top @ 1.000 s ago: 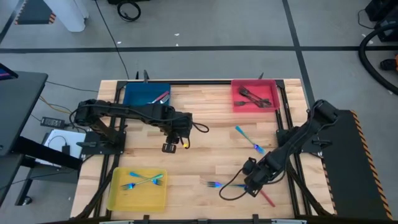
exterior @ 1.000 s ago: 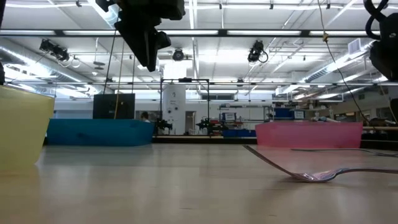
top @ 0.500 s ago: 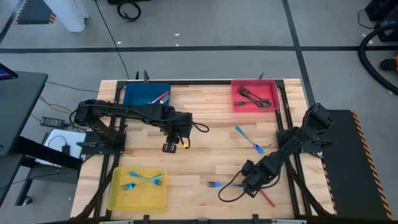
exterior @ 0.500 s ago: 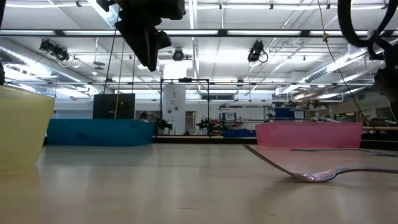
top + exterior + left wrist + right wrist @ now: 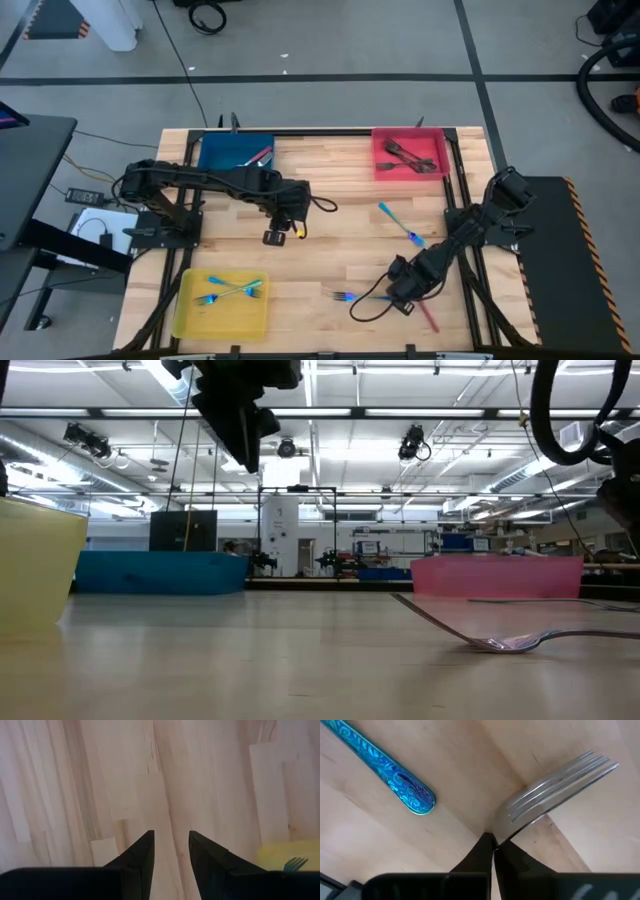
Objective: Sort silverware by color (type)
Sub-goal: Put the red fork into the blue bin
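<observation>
1. The left gripper (image 5: 272, 237) hovers with fingers parted and empty over bare table (image 5: 330, 240), seemingly waiting.
2. The right gripper (image 5: 493, 851) has its fingertips clenched on the neck of a silver-tined fork (image 5: 555, 780), apparently for lifting; a blue-handled utensil (image 5: 382, 767) lies just beside them.

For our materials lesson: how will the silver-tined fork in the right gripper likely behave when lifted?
The fork is probably stiff: its tines look like polished metal. Pinched near its neck by the shut right gripper, it may pivot or slip, as it looks smooth.
</observation>
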Tool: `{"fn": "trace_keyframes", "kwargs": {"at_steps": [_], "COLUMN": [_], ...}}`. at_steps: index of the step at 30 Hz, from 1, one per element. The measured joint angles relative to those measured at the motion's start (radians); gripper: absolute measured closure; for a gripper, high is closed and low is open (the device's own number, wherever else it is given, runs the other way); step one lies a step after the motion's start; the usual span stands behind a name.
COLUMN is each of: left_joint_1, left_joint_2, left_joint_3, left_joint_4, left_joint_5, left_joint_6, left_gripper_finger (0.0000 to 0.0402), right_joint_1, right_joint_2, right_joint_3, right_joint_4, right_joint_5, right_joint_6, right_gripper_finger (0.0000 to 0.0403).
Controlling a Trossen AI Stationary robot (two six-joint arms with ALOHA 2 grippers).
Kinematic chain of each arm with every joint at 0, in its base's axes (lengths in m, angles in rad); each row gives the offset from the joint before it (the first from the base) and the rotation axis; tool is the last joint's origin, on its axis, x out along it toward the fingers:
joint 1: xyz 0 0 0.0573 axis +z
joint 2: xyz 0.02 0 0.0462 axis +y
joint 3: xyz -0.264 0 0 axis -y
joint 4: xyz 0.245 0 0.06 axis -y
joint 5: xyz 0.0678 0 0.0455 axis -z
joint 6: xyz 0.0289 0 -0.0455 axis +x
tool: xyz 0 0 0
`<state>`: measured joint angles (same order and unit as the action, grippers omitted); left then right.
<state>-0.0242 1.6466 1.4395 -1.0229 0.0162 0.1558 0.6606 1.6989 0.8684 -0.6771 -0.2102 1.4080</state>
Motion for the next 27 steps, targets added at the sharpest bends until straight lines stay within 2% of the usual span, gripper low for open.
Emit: {"fn": "trace_keyframes", "kwargs": {"at_steps": [4, 8, 16, 22, 27], "left_joint_1": [0.0, 0.012, 0.071, 0.097, 0.101], "left_joint_2": [0.0, 0.0, 0.0, 0.0, 0.0], "left_joint_3": [0.0, -0.001, -0.115, -0.215, -0.302], "left_joint_4": [0.058, 0.102, 0.265, 0.51, 0.792], "left_joint_5": [0.0, 0.001, 0.034, 0.113, 0.148], "left_joint_6": [0.068, 0.111, 0.119, 0.094, -0.017], "left_gripper_finger": [0.028, 0.028, 0.028, 0.028, 0.028], "right_joint_1": [-0.042, -0.105, -0.23, -0.318, -0.371], "right_joint_2": [-0.009, -0.04, -0.213, -0.361, -0.457], "right_joint_3": [-0.002, -0.004, -0.005, -0.004, -0.004], "right_joint_4": [-0.009, -0.048, -0.098, -0.097, -0.009], "right_joint_5": [0.023, 0.121, 0.3, 0.504, 0.759], "right_joint_6": [-0.109, -0.211, -0.406, -0.582, -0.78], "right_gripper_finger": [0.0386, 0.0395, 0.0395, 0.0396, 0.0396]}}
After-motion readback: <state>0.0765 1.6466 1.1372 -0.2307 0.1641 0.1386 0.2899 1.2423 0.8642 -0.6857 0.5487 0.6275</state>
